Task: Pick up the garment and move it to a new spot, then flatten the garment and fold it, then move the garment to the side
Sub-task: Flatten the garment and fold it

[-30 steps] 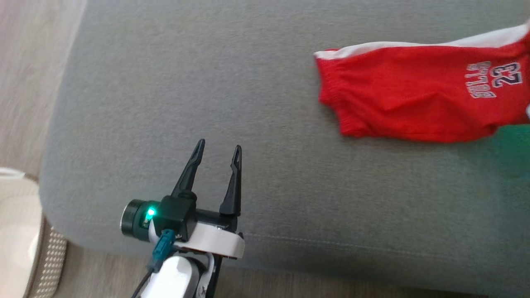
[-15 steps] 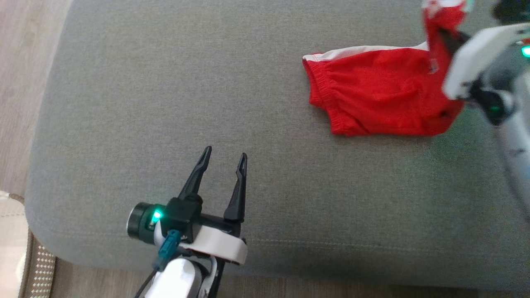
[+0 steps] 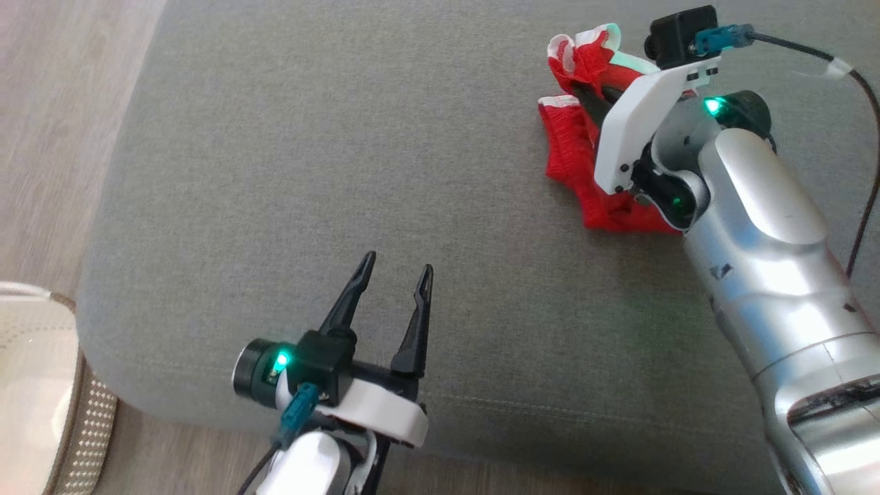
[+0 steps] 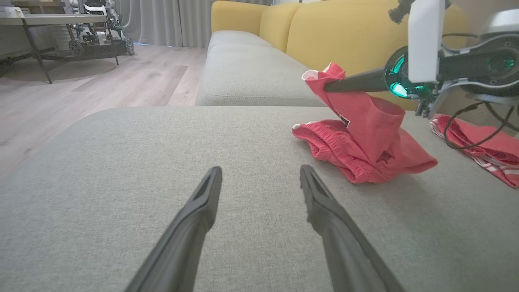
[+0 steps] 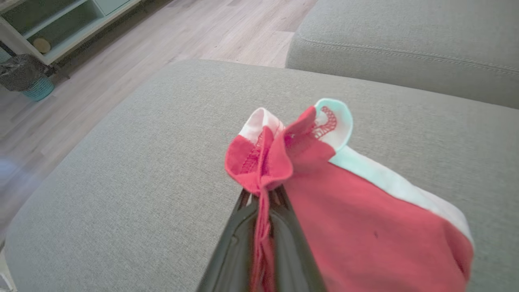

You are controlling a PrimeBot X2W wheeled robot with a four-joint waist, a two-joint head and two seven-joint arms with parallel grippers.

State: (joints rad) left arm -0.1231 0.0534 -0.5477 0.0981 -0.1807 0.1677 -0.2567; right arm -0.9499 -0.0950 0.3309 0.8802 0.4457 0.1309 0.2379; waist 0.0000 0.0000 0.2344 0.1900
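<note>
Garment (image 4: 365, 134) tight in right gripper (image 5: 261, 194) — left gripper (image 4: 260, 170) agape, empty — second red cloth (image 4: 486, 150) nearby

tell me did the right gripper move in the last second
Yes. The right gripper came leftward across the grey cushion, carrying the red garment edge.

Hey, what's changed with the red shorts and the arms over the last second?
The right gripper has come in, shut on a hem of the red shorts and lifted it toward the robot's left, over the waistband end. The shorts, flat before, are now bunched. The left gripper stayed open above the grey cushion, and the waistband end stayed on the cushion.
</note>
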